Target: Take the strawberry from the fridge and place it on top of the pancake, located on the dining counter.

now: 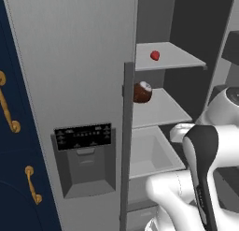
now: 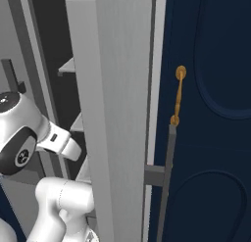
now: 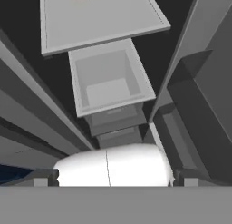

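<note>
On the upper shelf (image 1: 179,57) of the open fridge (image 1: 74,61) the strawberry (image 1: 155,55) sits untouched, small and bright red, well clear of the shelf's front edge. One shelf down, near the door edge, lies a brown ball with a white patch (image 1: 142,91) (a coconut, by the look of it), which is not what the task wants. Below that is an open grey drawer bin (image 1: 151,153), which the hand view looks into as well (image 3: 108,80).

The right-hand door is swung open, so the first step, getting into the fridge, is done. The left door with its black dispenser panel (image 1: 84,135) is shut. The arm (image 1: 200,174) is folded low in front of the compartment, with the hand pointing in toward the drawer rather than up at the berry. The fingers (image 3: 45,177) are closed together and grasp nothing.

So almost everything is left: the hand has to rise to the top shelf, close on the strawberry, and draw it out past the door edge. After that the base must drive to the dining table and set the berry on the pancake. Judged from this, the task is at its early stage, the reach not yet properly begun.
</note>
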Controlling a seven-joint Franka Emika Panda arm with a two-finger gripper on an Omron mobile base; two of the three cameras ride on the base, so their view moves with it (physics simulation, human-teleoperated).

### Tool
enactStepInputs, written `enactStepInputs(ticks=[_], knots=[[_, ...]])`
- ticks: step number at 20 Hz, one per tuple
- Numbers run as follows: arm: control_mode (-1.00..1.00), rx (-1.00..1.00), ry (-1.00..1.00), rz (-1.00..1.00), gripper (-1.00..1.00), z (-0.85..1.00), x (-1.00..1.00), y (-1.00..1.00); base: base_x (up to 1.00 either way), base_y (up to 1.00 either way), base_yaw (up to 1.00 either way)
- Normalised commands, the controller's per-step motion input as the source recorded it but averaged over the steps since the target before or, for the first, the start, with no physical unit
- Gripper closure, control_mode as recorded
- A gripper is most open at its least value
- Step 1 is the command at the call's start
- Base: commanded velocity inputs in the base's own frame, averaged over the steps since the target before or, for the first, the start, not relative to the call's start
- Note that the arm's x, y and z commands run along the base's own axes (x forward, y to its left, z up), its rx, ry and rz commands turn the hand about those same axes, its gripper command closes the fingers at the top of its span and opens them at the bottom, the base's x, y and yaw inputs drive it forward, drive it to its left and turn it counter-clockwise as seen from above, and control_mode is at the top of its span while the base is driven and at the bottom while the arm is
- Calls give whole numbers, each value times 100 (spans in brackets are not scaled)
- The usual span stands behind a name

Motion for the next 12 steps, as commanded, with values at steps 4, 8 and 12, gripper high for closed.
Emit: enactStepInputs(ticks=[4, 8, 12], knots=[[-100, -4, -38, 2, -100, 75, 44, 0, 0, 0, 0], [-100, -5, -27, 7, -100, 81, 57, -2, 0, 0, 0], [-100, -6, -19, 3, -100, 63, 50, -10, 0, 0, 0]])
